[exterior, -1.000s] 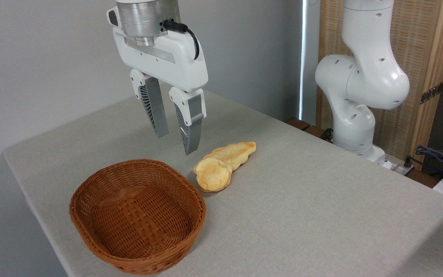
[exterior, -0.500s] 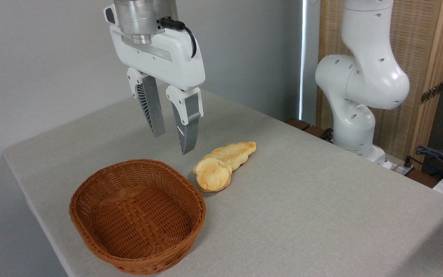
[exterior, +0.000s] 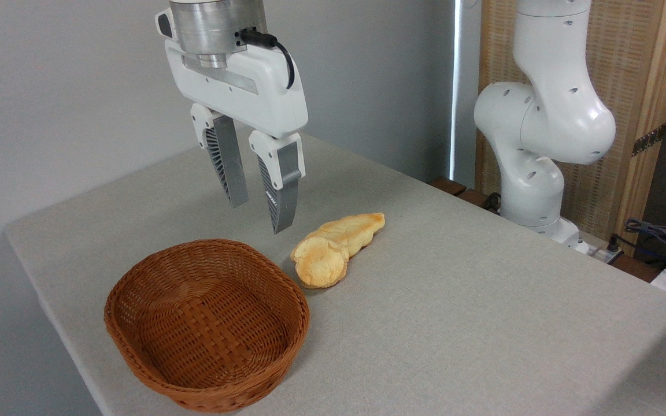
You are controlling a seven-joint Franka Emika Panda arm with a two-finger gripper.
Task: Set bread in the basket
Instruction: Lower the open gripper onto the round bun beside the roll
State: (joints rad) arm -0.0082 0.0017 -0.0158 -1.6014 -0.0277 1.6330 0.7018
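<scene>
Since a second earlier we saw the claw point(exterior: 259, 215) shift slightly left, fingers spread and empty, above the surface point(exterior: 454, 300). Bread point(exterior: 320, 263) lay just right of the basket point(exterior: 206, 323), touching a longer loaf point(exterior: 353, 228).

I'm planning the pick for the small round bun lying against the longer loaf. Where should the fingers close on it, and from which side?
Come from above. Close across the round bun on its free sides, avoiding the upper-right side where the longer loaf touches it. The open gripper hangs above and left of it.
</scene>
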